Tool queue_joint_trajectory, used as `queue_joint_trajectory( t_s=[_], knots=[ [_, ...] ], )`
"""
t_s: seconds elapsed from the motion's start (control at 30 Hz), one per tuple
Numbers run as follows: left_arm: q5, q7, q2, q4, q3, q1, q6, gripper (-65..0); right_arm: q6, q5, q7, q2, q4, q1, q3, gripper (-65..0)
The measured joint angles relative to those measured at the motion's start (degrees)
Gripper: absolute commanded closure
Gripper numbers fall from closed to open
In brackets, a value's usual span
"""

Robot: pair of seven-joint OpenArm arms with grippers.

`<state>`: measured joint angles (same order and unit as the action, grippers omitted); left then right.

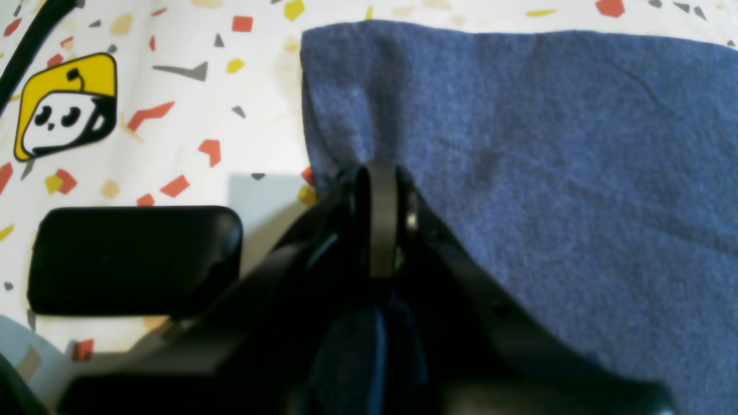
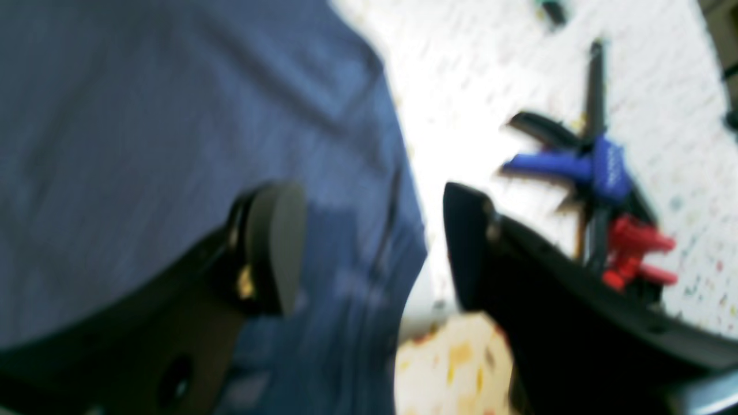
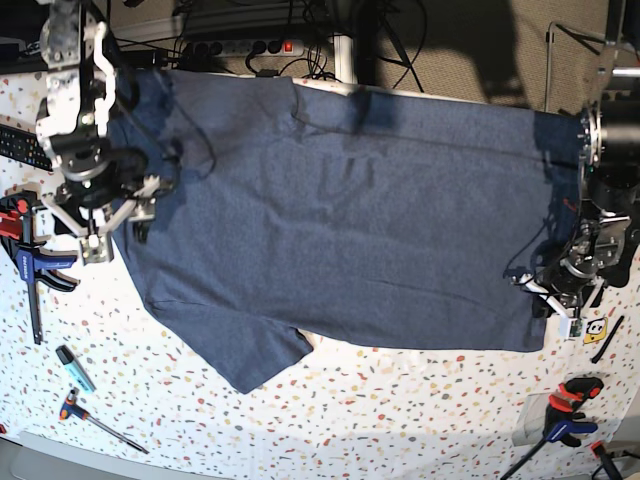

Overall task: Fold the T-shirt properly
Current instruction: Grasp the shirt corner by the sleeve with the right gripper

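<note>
The dark navy T-shirt lies spread wide across the speckled table, plain side up, with one sleeve pointing toward the front edge. My left gripper is shut on a pinch of the shirt's edge near a corner; in the base view it sits at the shirt's right end. My right gripper is open at the shirt's other end. One finger is over the cloth, the other over the table, and the shirt's edge runs between them. That view is blurred.
A blue-and-red clamp lies left of the shirt, also seen as a clamp by the right gripper. A marker and a screwdriver lie front left, another clamp front right, and a yellow sticker beside the left gripper.
</note>
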<state>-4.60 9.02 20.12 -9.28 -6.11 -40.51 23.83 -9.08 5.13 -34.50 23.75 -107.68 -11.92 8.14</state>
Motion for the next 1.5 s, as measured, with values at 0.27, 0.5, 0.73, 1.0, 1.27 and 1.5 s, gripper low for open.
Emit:
queue_joint_trajectory(
  t_s=[0.27, 0.5, 0.73, 1.0, 1.27, 1.5],
  knots=[
    [-0.1, 0.0, 0.0, 0.0, 0.0, 0.0, 0.0, 0.0, -5.3, 7.9, -1.6, -0.1, 18.1, 15.8, 0.0, -38.4],
    [-0.2, 0.0, 0.0, 0.0, 0.0, 0.0, 0.0, 0.0, -8.3, 8.8, -6.2, 0.1, 42.9, 35.7, -3.9, -38.4],
    [-0.1, -0.1, 0.0, 0.0, 0.0, 0.0, 0.0, 0.0, -11.3, 8.7, -6.3, 0.0, 63.5, 49.3, -10.0, -38.4],
    [-0.1, -0.2, 0.0, 0.0, 0.0, 0.0, 0.0, 0.0, -16.6, 4.9, -2.6, -0.1, 76.8, 53.6, -11.1, -38.3],
    [-0.1, -0.2, 0.0, 0.0, 0.0, 0.0, 0.0, 0.0, -18.0, 2.0, -2.2, -2.1, 77.2, 53.7, -11.1, -21.4],
    [-0.1, 0.0, 0.0, 0.0, 0.0, 0.0, 0.0, 0.0, -18.3, -5.1, 4.5, -2.9, 77.2, 53.6, -11.1, 0.0]
  ],
)
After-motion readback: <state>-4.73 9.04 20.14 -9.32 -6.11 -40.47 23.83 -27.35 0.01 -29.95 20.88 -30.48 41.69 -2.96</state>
